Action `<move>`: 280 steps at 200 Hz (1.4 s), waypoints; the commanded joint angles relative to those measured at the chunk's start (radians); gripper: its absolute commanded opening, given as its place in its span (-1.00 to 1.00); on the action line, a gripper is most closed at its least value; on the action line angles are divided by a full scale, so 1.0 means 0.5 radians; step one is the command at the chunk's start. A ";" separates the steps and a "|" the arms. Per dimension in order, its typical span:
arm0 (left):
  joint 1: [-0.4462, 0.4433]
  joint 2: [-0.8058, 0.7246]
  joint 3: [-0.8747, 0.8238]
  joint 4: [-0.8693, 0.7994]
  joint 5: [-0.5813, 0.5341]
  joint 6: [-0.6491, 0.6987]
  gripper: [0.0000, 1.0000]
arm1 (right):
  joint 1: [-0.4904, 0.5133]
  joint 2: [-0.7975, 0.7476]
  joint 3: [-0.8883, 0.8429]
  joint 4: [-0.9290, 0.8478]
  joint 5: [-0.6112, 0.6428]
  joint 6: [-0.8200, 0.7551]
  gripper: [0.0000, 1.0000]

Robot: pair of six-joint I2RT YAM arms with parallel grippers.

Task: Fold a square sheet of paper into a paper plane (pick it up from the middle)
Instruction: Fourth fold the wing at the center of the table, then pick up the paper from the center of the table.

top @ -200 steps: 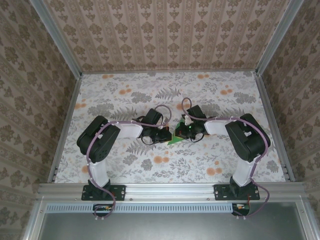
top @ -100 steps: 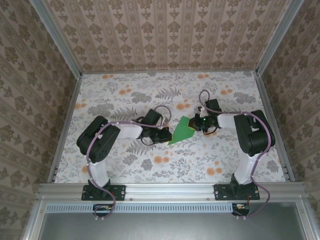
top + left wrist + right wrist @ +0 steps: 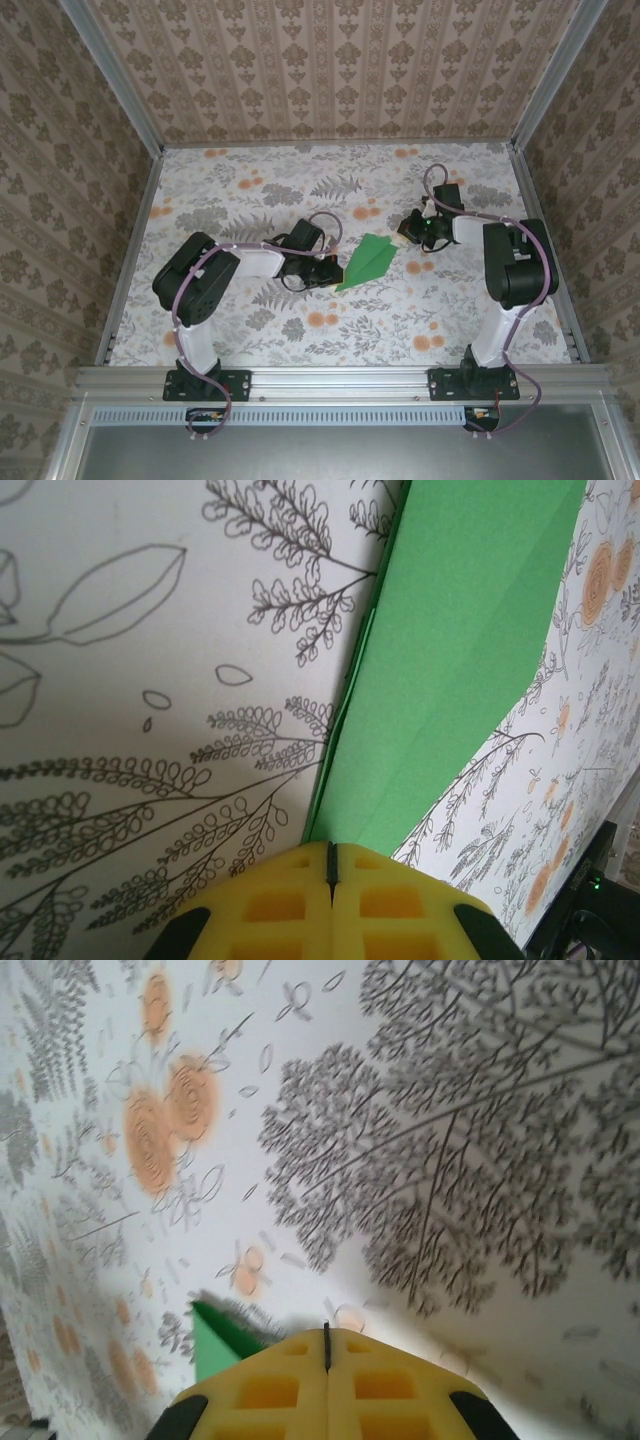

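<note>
The green paper plane (image 3: 368, 260) lies flat on the floral table mid-scene, a folded wedge running from lower left to upper right. My left gripper (image 3: 333, 274) is shut, its yellow tips (image 3: 331, 848) resting on the plane's narrow near end; the green sheet (image 3: 450, 660) widens away from them, layered edges along its left side. Whether paper is pinched between the jaws cannot be told. My right gripper (image 3: 404, 240) is shut and sits just beyond the plane's wide far end, clear of it. In the right wrist view a green corner (image 3: 213, 1348) shows left of the shut fingertips (image 3: 327, 1332).
The patterned table (image 3: 330, 190) is fenced by aluminium rails (image 3: 135, 240) and papered walls on three sides. Both arm bases stand at the near edge, cables looping over the forearms.
My right gripper has drawn back to the right and away, off the paper, uncovering the folded plane. The left gripper has stayed where it was.
</note>
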 commanded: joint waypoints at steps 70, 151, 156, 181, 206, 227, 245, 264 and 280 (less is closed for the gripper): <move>0.165 -0.363 0.236 -0.160 -0.218 0.180 0.05 | 0.216 -0.552 -0.494 0.167 -0.029 0.456 -0.05; 0.494 -0.660 0.071 -0.194 -0.436 0.232 0.98 | 0.467 -0.335 -0.447 0.366 0.086 0.692 -0.08; 0.511 -0.673 0.052 -0.176 -0.428 0.228 1.00 | 0.471 -0.326 -0.440 0.362 0.090 0.698 -0.09; 0.538 -0.709 -0.023 -0.102 -0.391 0.189 1.00 | 0.498 -0.278 -0.425 0.398 0.088 0.709 -0.12; 0.621 -0.704 -0.051 -0.088 -0.363 0.171 1.00 | 0.522 -0.222 -0.404 0.464 0.034 0.722 -0.19; 0.647 -0.703 -0.073 -0.073 -0.326 0.151 1.00 | 0.552 -0.182 -0.390 0.529 -0.006 0.734 -0.25; 0.676 -0.708 -0.092 -0.065 -0.277 0.136 1.00 | 0.575 -0.149 -0.394 0.593 -0.021 0.754 -0.30; 0.706 -0.718 -0.123 -0.047 -0.214 0.106 1.00 | 0.602 -0.112 -0.421 0.692 -0.025 0.794 -0.36; 0.724 -0.714 -0.144 -0.039 -0.135 0.082 1.00 | 0.620 -0.093 -0.461 0.789 -0.007 0.827 -0.44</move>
